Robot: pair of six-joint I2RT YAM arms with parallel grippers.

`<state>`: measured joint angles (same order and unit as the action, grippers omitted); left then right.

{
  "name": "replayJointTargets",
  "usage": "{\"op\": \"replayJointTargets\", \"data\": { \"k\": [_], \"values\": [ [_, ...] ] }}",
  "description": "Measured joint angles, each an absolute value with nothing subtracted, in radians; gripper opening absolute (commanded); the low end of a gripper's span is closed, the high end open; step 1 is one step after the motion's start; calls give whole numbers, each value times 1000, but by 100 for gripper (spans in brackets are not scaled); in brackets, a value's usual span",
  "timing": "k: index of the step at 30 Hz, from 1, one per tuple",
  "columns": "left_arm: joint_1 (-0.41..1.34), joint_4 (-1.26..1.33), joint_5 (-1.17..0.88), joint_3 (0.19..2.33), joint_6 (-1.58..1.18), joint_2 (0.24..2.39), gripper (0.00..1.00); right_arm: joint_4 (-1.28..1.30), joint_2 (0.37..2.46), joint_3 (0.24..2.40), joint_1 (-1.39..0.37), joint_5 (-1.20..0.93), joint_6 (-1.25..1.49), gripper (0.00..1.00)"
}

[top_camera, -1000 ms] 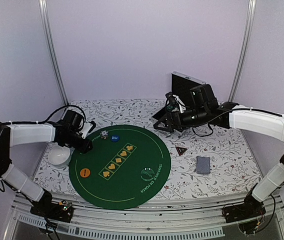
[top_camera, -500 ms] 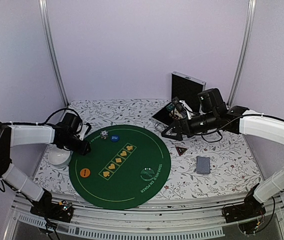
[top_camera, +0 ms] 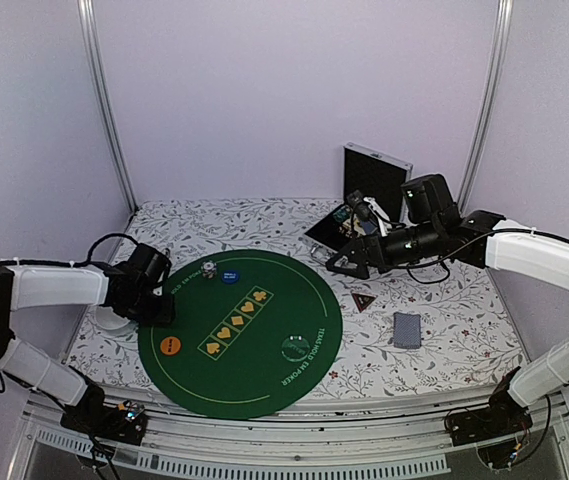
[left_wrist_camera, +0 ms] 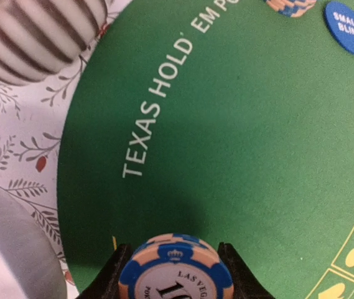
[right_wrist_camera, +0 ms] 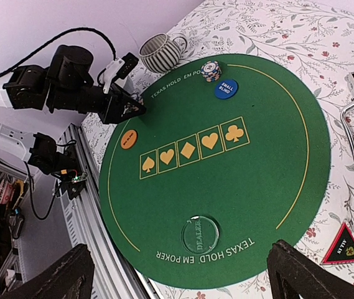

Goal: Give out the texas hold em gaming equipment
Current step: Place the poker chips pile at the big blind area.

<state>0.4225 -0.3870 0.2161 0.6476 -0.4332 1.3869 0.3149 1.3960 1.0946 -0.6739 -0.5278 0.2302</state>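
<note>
Left tool (right_wrist_camera: 132, 109) grips a stack of blue-and-peach poker chips (left_wrist_camera: 175, 274) by its edges, over the left rim of the green mat (right_wrist_camera: 270, 156); the top chip's face reads "LAS VEG…". My right tool (top_camera: 344, 262) hangs spread wide, holding nothing, by the mat's far right rim.

"TEXAS HOLD'EM POKER" runs along the mat's edge. On the mat sit a chip stack (right_wrist_camera: 211, 70) and a blue "SMALL BLIND" disc (right_wrist_camera: 225, 88) at the far side, an orange disc (right_wrist_camera: 128, 138) at the left, and a clear "DEALER" disc (right_wrist_camera: 200, 233) at the near side.

Right of the mat, an "ALL IN" triangle (right_wrist_camera: 343, 246) and grey-blue cards (top_camera: 407, 329) lie on the worktop (top_camera: 454, 300).
</note>
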Motion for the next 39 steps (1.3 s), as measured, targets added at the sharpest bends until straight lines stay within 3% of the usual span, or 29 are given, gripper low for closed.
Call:
{"op": "replayJointTargets", "data": {
  "k": [14,18,24,39],
  "values": [
    [482,-379,249,641,-530,1470,0,333,1444,1159,-674,-525,229,99],
    [519,-379,298,641,-557,1475,21,334,1469,1173,-674,-526,227,99],
    [533,-378,327,640,-577,1475,36,343,1492,1204,-674,-532,227,99],
    [533,-339,315,603,-597,1449,47,344,1491,1237,-674,-537,233,99]
  ]
}}
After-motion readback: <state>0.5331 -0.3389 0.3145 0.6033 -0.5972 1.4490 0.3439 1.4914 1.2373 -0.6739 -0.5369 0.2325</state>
